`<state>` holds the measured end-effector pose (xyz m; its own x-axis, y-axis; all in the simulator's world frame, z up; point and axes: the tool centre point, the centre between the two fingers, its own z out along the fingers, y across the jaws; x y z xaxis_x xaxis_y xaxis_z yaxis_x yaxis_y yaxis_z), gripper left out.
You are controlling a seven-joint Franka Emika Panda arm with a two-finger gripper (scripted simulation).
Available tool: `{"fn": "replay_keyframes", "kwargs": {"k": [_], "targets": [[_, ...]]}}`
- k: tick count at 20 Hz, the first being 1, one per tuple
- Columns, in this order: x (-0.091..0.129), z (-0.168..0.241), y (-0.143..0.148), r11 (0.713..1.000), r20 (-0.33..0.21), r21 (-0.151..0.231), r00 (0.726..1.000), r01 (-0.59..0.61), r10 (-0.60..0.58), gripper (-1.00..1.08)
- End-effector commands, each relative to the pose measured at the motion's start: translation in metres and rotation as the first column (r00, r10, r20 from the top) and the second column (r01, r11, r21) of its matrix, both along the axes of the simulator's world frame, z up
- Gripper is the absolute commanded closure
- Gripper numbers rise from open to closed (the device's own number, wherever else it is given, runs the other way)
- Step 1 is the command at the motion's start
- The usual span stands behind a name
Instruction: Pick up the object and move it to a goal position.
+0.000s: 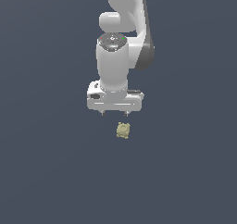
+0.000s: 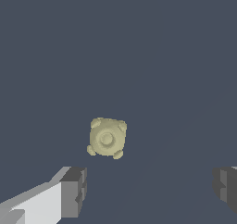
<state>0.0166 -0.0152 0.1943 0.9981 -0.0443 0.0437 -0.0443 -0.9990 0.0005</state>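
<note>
The object (image 1: pixel 123 130) is a small olive-tan lumpy block with knobby corners. It lies on the dark floor just in front of and below my gripper (image 1: pixel 114 113) in the exterior view. In the wrist view the object (image 2: pixel 107 138) shows a circular mark on its upper face. My gripper (image 2: pixel 149 185) is open and empty, with its two fingers (image 2: pixel 74 190) spread wide apart. The object lies beyond the fingertips, closer to one finger than the other, and touches neither.
The white arm (image 1: pixel 121 28) rises above the gripper toward the top of the exterior view. The flat dark grey-blue floor (image 1: pixel 46 172) surrounds the object on all sides.
</note>
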Motion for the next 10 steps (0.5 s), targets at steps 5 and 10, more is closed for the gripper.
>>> {"fn": "replay_keyframes", "kwargs": {"k": [5, 10], "targets": [[-0.0003, 0.0009, -0.0024, 1.0, -0.003, -0.003, 1.0, -0.008, 0.008, -0.92], [-0.0009, 0.0027, -0.0082, 1.0, -0.013, -0.011, 1.0, -0.027, 0.027, -0.92]]}}
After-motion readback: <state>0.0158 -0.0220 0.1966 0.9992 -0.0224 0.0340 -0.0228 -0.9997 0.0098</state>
